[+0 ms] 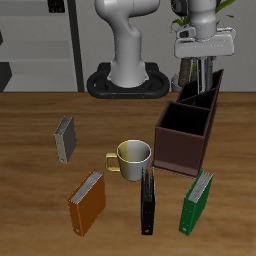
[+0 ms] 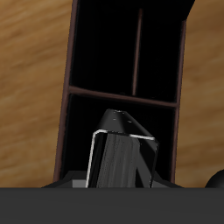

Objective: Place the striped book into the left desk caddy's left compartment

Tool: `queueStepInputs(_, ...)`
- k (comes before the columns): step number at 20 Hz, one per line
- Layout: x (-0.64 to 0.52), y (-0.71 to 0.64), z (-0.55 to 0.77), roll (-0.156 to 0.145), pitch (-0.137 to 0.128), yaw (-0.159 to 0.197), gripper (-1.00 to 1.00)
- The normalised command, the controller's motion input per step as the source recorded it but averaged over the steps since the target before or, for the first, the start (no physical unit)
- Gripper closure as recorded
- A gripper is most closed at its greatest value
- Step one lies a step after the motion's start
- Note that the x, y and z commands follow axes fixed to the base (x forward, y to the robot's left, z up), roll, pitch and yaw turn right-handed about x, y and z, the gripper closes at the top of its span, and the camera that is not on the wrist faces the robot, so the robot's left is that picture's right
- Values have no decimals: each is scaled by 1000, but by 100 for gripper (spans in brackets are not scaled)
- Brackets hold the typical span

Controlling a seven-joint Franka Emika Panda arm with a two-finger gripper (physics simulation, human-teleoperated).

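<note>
Nearest front edge: green book (image 1: 197,203), black book (image 1: 148,203), orange book (image 1: 87,202), all upright in row. Farther back: white mug (image 1: 133,158) mid-table, small grey book (image 1: 65,138) beside it, well apart. Dark brown desk caddy (image 1: 187,130) running toward back edge, partitions visible inside. Gripper (image 1: 203,62) poised over caddy's far end, jaws clamped on striped book (image 2: 123,163). Striped book held upright, above caddy compartment (image 2: 122,122), not yet resting on its floor as far as wrist view shows.
</note>
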Motion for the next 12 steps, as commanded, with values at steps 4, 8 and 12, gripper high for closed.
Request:
queueStepInputs(4, 240, -49, -396, -34, 70, -22, 100)
queueStepInputs(8, 45, 40, -487, 5, 111, 0, 100)
queueStepInputs(12, -117, 94, -292, 78, 70, 83, -100)
